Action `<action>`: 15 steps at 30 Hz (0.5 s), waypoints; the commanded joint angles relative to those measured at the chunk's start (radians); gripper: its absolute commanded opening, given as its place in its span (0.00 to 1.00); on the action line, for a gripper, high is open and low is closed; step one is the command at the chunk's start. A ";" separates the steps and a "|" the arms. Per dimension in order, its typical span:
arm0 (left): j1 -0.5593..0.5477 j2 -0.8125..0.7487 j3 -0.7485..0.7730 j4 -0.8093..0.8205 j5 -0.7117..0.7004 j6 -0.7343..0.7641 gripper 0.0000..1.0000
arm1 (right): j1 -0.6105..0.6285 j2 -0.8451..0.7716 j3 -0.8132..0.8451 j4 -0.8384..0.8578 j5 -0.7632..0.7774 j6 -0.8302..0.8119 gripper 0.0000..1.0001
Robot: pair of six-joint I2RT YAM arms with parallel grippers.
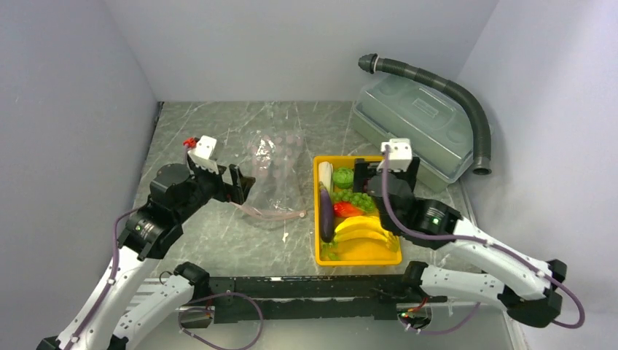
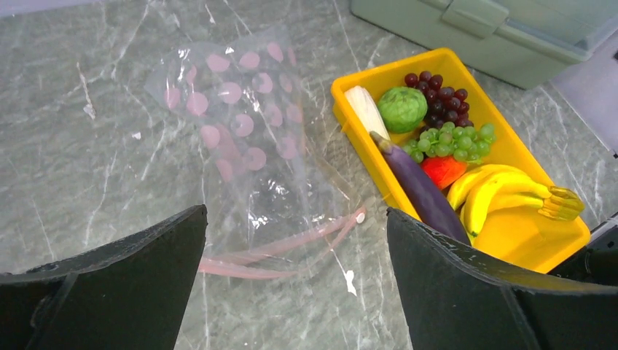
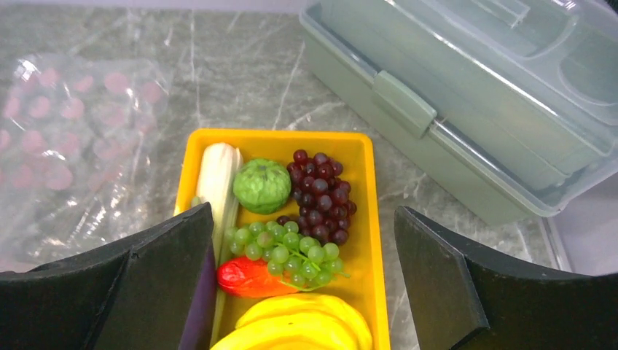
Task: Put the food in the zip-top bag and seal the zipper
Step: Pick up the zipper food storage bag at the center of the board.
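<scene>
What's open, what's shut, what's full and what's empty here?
Zip-top bag: empty, lying flat.
Zipper: looks unsealed.
Yellow tray: full.
Toy food: all in the yellow tray.
Lidded box: shut.
Left pincer: open, empty.
Right pincer: open, empty.

ROBOTICS TEST CELL: A left arm (image 1: 149, 230) and a right arm (image 1: 481, 251), both white and black, stand bolted to a black rail (image 1: 306, 286) at the near edge of a grey marble-patterned tabletop (image 1: 218, 124), which is boxed in by plain grey panels (image 1: 73, 95). Purple cables (image 1: 112, 255) trail along the arms, and a corrugated grey hose (image 1: 483, 142) curls around a translucent lidded box (image 1: 419, 120). The produce in the yellow tray (image 1: 357, 258) is glossy plastic toy fruit and vegetables (image 1: 361, 230).
</scene>
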 commanded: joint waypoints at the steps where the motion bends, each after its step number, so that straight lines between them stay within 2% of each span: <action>1: 0.001 0.016 -0.001 0.067 0.019 0.036 0.99 | 0.004 -0.080 -0.004 0.050 -0.037 -0.053 1.00; 6: 0.001 0.053 0.016 0.045 0.070 0.022 0.99 | 0.004 -0.094 0.003 0.006 -0.070 -0.065 1.00; 15: 0.001 0.086 0.040 0.006 0.070 -0.002 0.99 | 0.004 -0.095 -0.004 0.038 -0.286 -0.103 0.99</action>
